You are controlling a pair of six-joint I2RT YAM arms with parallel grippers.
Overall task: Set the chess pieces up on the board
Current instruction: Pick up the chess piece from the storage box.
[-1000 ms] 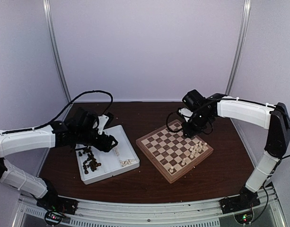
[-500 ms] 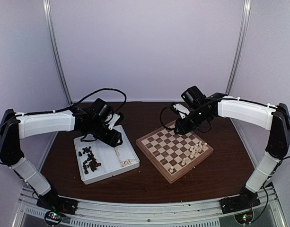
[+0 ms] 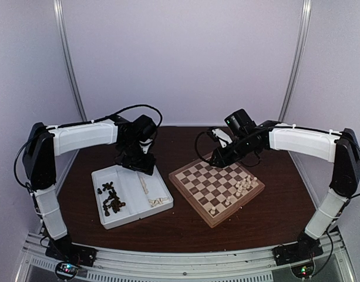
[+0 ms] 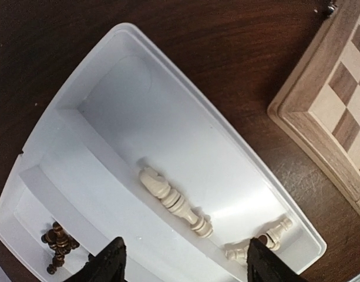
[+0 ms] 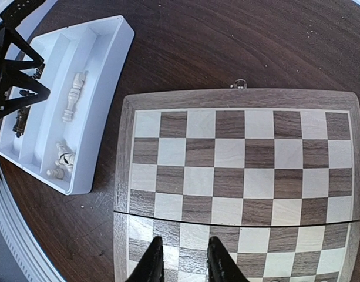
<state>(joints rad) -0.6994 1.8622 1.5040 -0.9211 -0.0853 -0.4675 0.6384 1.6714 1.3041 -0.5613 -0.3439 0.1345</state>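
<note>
The left tool (image 4: pixel 185 251) hangs released over the white tray (image 4: pixel 185 135). The nearest cream piece (image 4: pixel 174 200) lies flat just above the tool in the wrist view, its long axis running from upper left to lower right, aslant to the jaws' gap. It is turned, ringed wood on glossy plastic. The checkered wooden board (image 4: pixel 338 111) sits at right. Over its bare squares hovers the right tool (image 5: pixel 184 244), narrowly parted and seemingly empty.

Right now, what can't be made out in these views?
- Top view: cream pieces on the board and dark pieces in the tray are too small to identify.
- Left wrist: small cream pieces in the tray corner, partly behind a finger.
- Right wrist: board's near rows cut off by the frame edge.
</note>
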